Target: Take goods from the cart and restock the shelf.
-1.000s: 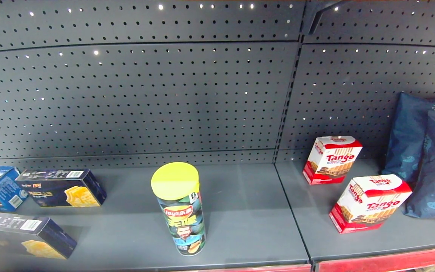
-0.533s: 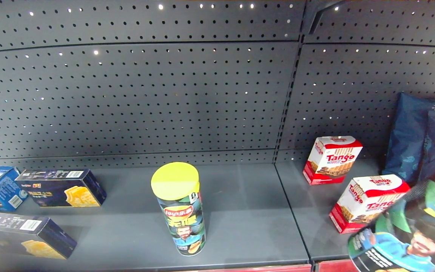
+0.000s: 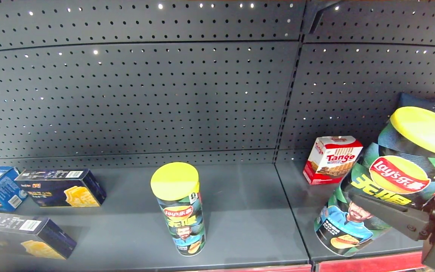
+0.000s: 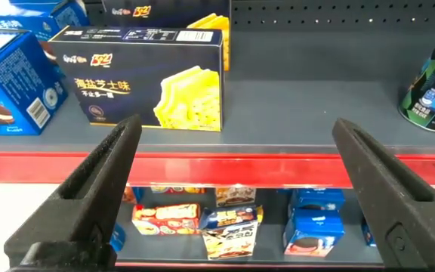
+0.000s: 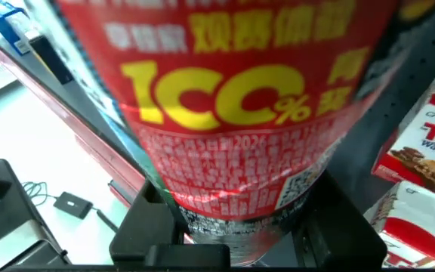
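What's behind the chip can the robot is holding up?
A dark blue bag peeks out above the held can; a red-and-white wafer box stands farther back beside it. The can hides the rest of the bag and the shelf there.

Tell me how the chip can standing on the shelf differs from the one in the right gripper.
The standing can is upright on the shelf, untouched; the held can leans, clamped in the right gripper. The standing can is in the left bay; the held can is before the right bay. Both have yellow lids and the same print.
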Available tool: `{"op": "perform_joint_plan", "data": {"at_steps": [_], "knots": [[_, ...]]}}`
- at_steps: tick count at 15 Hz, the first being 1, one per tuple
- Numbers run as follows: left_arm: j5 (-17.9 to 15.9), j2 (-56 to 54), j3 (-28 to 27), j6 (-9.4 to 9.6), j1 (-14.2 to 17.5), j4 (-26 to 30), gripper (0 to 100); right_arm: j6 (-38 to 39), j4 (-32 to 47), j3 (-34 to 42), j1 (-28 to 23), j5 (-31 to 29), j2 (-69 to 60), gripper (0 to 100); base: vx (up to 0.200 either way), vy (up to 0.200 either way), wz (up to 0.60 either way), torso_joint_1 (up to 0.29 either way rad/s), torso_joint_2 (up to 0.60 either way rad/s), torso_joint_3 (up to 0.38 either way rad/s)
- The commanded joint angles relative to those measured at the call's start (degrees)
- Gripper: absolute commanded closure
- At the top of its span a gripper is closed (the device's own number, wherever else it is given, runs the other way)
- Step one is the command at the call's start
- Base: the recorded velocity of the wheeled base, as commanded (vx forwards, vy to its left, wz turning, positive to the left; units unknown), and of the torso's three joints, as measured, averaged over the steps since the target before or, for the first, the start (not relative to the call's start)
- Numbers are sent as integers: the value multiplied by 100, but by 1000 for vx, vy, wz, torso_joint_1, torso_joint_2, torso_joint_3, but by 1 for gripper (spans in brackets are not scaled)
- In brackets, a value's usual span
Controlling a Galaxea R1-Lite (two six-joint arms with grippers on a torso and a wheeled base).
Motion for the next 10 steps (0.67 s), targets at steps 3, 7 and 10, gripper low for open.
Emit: {"op": "perform_joint_plan", "data": {"at_steps": [3, 7, 10], "knots": [[2, -2, 0, -4, 4, -1, 0, 14, -18, -52, 0, 66, 158, 100, 0, 0, 400, 0, 3, 6], [-7, -2, 0, -4, 4, -1, 0, 163, -115, -219, -185, 347, 641, 100, 0, 0, 0, 0, 0, 0], [-7, -2, 0, -4, 4, -1, 0, 66, -1099, -245, -290, 901, 1467, 100, 0, 0, 0, 0, 0, 0]]}}
